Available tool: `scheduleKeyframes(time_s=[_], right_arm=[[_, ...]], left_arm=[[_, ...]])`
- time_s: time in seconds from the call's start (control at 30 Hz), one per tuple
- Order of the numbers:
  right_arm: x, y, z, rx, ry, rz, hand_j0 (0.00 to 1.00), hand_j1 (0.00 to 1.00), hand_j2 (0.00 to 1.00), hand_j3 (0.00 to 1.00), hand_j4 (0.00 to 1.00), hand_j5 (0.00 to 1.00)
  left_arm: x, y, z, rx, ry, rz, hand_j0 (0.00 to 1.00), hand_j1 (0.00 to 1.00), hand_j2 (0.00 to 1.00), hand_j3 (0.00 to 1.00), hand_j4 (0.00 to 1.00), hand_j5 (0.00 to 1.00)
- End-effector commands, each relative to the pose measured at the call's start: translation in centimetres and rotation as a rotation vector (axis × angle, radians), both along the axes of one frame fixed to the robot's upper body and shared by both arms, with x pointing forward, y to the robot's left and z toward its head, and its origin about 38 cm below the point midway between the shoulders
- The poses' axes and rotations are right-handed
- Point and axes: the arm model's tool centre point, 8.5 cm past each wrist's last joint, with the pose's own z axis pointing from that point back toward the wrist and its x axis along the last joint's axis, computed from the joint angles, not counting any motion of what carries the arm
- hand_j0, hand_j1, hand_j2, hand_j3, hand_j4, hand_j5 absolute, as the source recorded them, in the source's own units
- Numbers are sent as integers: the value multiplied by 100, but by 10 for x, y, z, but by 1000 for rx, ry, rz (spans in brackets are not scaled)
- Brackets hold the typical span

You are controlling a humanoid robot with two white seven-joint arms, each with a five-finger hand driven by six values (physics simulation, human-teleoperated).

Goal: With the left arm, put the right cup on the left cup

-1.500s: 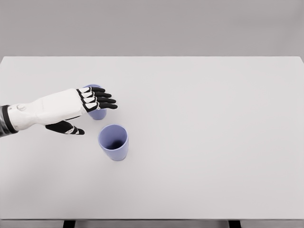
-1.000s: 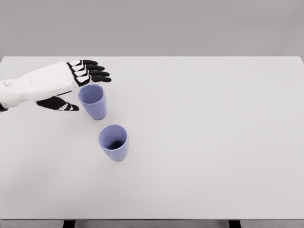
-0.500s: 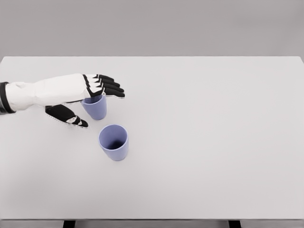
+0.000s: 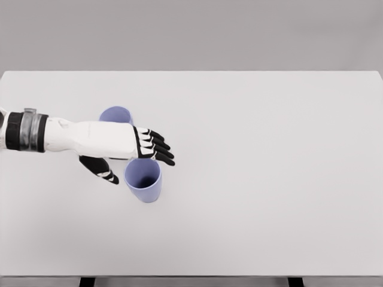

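Two lilac cups (image 4: 143, 179) stand upright; left robot hand (image 4: 133, 150), fingers spread, hovers at the nearer rim, gripping nothing

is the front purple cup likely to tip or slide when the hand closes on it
The front cup looks thin-walled and empty, so probably light and easily shoved on the smooth white table. It narrows toward its base, so a high push may tip it. The left robot hand, open at its rim, could slip on the smooth taper.

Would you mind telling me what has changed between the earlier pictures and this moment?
The left hand has come forward and down from over the far cup to the rim of the near cup, fingers open, thumb beside the cup's left wall; it grips nothing yet. Both cups stand upright where they were on the table.
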Motion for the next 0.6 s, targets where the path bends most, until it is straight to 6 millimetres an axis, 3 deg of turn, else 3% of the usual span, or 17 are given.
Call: scheduleKeyframes(time_s=[0.0,0.57], right_arm=[[0,0,0,1,0,2,100,100,100,100,100,100],[0,0,0,1,0,1,100,100,100,100,100,100]], left_arm=[[3,-1,3,-20,-42,14,100,100,100,100,100,100],[1,3,-11,53,-89,9,100,100,100,100,100,100]])
